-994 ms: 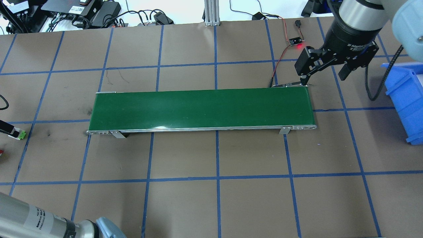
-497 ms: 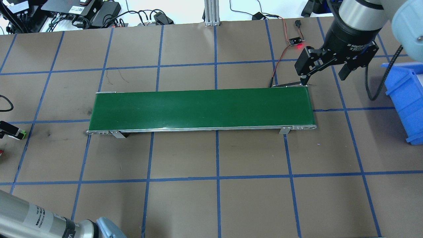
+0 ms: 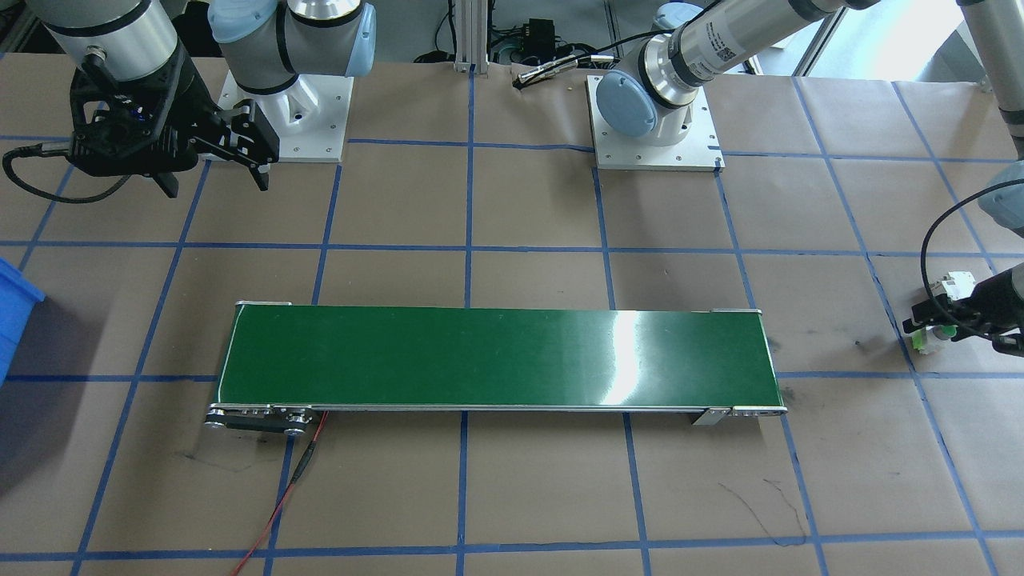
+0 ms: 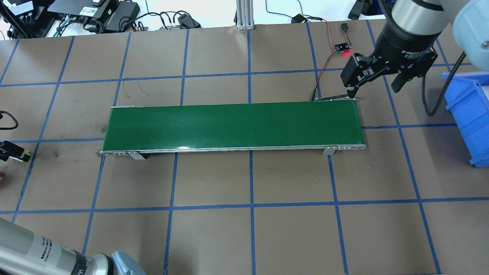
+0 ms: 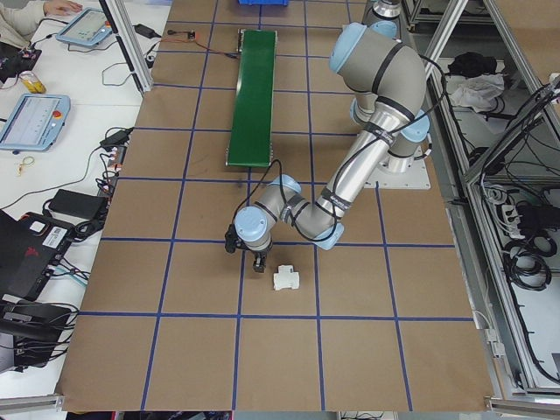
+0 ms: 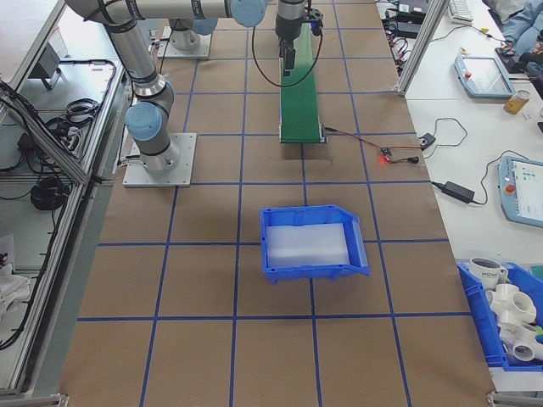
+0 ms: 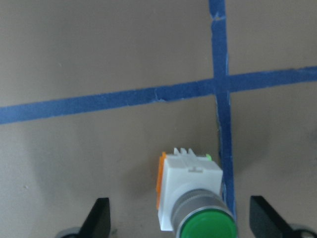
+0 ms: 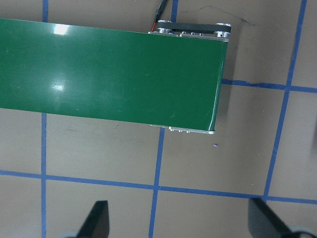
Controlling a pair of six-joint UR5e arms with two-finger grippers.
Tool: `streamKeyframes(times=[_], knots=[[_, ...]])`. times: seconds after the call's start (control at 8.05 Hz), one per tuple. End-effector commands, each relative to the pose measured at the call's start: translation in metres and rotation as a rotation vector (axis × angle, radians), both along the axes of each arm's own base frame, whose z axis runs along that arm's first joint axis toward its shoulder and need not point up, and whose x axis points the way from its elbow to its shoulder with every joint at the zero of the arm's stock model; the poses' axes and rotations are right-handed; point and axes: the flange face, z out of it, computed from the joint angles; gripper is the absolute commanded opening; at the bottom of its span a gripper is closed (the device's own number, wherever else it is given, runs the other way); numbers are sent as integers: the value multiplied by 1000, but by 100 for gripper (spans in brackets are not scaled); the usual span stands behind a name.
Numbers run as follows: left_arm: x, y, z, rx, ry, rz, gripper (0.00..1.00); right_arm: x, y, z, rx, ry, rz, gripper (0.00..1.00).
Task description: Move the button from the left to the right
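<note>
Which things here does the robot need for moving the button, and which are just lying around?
Needed for the job:
- button, between the open fingers of the left hand
- green conveyor belt
- small board with red light, wired to the belt
- right hand, open, waiting near the belt's end

Just lying around:
- white circuit breaker
- blue bin

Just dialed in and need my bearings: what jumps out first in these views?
The long green belt dominates the table's middle, with nothing on it. At the table's left end, the left gripper is low around the button, fingers open either side. The right gripper hangs open beyond the belt's right end, beside a blue bin.
</note>
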Motion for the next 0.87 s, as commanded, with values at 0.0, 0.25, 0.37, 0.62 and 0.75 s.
streamKeyframes(times=[0.0, 0.25, 0.37, 0.62, 0.75], knots=[[-1, -1, 1, -17, 13, 4, 0, 0, 0, 0, 1, 1, 0, 100], [-3, -3, 27, -38, -13, 1, 0, 0, 1, 0, 2, 0, 0, 100], [-19, -7, 61, -55, -36, -21, 0, 0, 0, -1, 2, 1, -2, 100], [-89, -18, 147, -88, -78, -54, 0, 0, 1, 0, -1, -1, 0, 100], [-118, -26, 169, -108, -100, -58, 0, 0, 1, 0, 1, -1, -2, 100]])
